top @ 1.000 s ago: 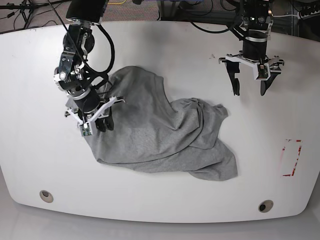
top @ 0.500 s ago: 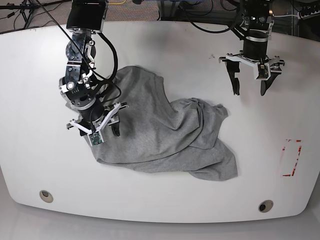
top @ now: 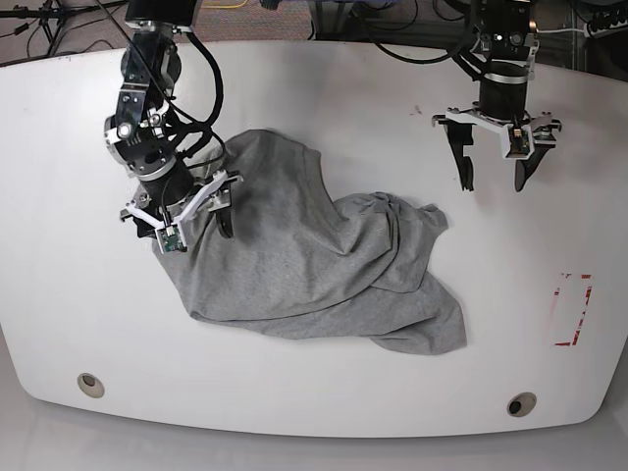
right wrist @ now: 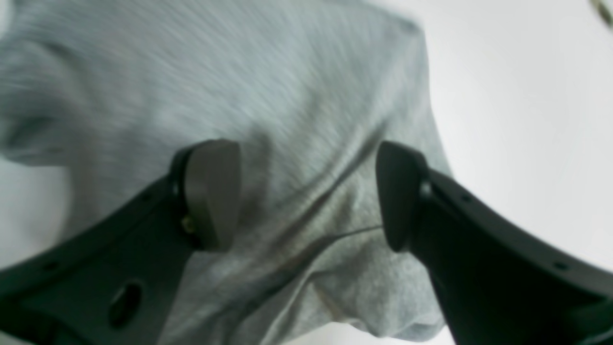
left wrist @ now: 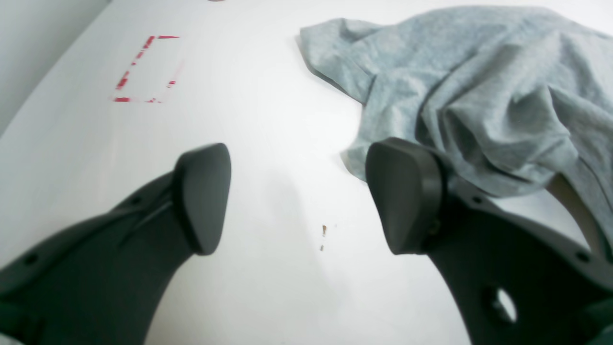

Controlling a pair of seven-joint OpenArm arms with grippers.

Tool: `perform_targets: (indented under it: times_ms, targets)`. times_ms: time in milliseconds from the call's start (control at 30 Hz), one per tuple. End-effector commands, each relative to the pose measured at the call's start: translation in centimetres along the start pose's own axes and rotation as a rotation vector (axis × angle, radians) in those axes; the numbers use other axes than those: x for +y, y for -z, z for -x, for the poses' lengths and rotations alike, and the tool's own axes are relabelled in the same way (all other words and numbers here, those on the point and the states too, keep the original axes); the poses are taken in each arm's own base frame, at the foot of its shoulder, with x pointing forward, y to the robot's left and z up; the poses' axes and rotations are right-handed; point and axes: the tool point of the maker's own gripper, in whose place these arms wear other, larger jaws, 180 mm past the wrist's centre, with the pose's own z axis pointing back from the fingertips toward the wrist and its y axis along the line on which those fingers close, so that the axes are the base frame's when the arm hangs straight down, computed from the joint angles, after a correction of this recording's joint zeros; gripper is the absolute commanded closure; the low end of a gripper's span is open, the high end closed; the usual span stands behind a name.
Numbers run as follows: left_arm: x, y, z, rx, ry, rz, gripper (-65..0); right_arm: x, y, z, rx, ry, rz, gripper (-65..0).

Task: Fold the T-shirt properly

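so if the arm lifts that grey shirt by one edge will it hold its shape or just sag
Likely sag: the T-shirt lies crumpled in soft folds and creases. It probably drapes and drags rather than lifting whole. Pushed, it would likely bunch up, as its rumpled ridges near the middle suggest.

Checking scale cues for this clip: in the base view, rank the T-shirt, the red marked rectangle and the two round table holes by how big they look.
1. T-shirt, by far the largest.
2. Red marked rectangle, much smaller.
3. Left round hole and right round hole: smallest, and alike, so not ranked against each other.
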Motion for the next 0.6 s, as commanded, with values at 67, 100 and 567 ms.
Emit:
perform_targets:
  times_ms: [67, 100, 567]
  targets:
    - [0.1, 0.1, -1.4, -0.051, 0.006, -0.005, -44.7, -0.8, -1.2, -1.7, -0.057, 0.002, 0.03, -42.6]
    - [0.1, 0.1, -1.4, -0.049, 0.005, -0.004, -44.7, -0.9, -1.3, -1.7, -0.06, 0.007, 0.033, -42.7]
    - [0.3, 0.3, -2.0, -0.072, 0.004, -0.01, -45.1, 0.7, -0.6, -1.7, -0.045, 0.042, -0.012, -41.7]
